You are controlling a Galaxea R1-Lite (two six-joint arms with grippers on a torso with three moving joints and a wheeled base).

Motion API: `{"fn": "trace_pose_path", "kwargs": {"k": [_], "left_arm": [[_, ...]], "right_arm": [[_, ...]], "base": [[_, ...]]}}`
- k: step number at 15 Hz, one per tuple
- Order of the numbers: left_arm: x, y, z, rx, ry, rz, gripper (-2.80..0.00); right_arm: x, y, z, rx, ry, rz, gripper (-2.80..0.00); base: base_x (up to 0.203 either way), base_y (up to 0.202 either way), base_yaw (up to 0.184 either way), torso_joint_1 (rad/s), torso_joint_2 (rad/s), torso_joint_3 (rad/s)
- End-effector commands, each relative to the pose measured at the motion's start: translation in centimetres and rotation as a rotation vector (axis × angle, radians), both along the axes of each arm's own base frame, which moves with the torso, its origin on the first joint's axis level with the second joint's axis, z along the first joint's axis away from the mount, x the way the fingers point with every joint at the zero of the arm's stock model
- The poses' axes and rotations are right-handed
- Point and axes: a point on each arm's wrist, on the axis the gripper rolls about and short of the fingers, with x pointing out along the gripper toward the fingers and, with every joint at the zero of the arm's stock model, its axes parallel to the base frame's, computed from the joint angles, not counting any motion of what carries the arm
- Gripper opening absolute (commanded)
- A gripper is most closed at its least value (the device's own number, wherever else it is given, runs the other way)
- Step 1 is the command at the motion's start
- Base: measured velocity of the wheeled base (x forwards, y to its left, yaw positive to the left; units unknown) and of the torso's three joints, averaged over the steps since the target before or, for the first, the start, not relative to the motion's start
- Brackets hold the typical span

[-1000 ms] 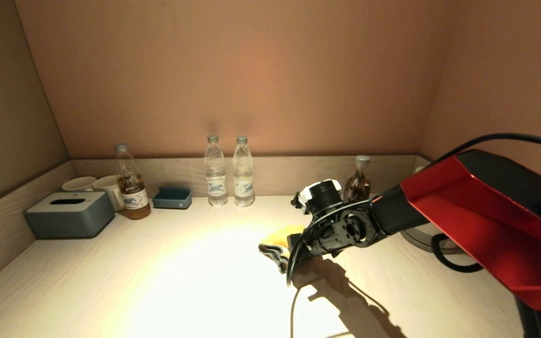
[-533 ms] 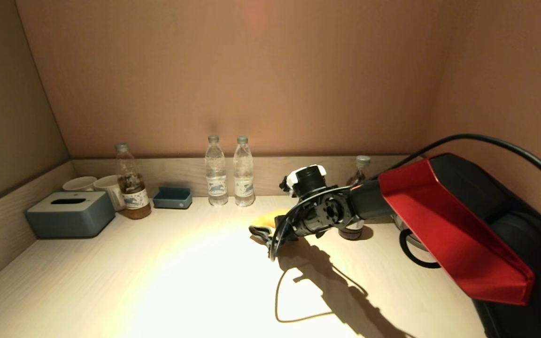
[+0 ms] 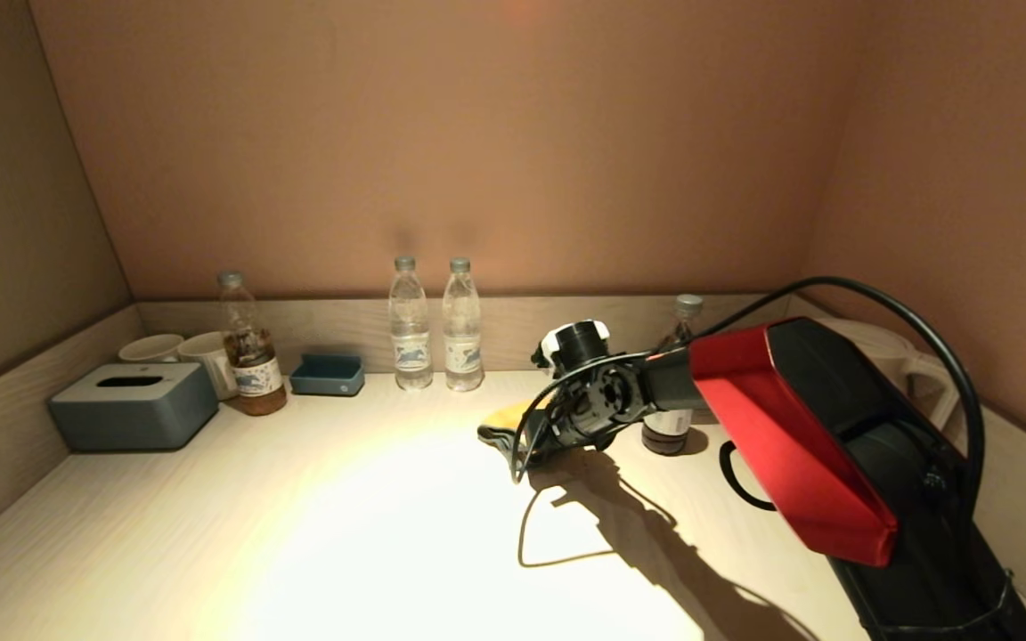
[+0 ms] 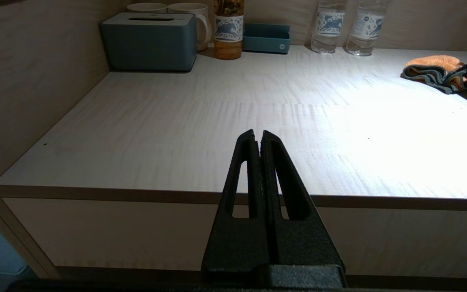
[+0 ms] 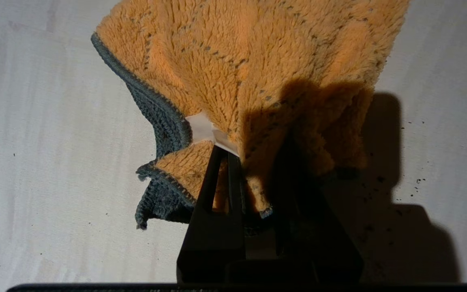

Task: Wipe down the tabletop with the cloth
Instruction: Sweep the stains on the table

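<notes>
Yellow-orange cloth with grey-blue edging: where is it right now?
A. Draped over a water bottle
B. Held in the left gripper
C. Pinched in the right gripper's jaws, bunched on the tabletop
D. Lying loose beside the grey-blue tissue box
C: the right gripper has its jaws shut on the yellow-orange cloth with grey-blue edging, which lies bunched on the pale wood-grain tabletop.

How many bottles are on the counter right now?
4. One with brown liquid beside the mugs on the left, two clear ones at back centre, one dark partly hidden behind the right arm. More could be hidden.
</notes>
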Motion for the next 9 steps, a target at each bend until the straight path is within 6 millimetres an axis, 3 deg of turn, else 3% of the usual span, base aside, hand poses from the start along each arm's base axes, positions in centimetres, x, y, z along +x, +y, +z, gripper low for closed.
{"fn": "trace_pose_path", "kwargs": {"k": [1, 5, 9], "left_arm": [[0.0, 0.0, 0.0, -0.001, 0.000, 0.001, -2.80], [0.0, 0.0, 0.0, -0.001, 0.000, 0.001, -2.80], [0.0, 0.0, 0.0, -0.001, 0.000, 0.001, -2.80]], "right_arm": [[-0.5, -0.4, -1.5, -0.031, 0.074, -0.006, -2.80], [-2.8, -0.7, -0.1, -0.031, 0.099, 0.014, -2.80], [-8.2, 1.6, 1.7, -0.017, 0.091, 0.127, -2.80]], "base": [[0.000, 0.000, 0.000, 0.000, 0.00, 0.000], [0.000, 0.000, 0.000, 0.000, 0.00, 0.000], [0.000, 0.000, 0.000, 0.000, 0.00, 0.000]]}}
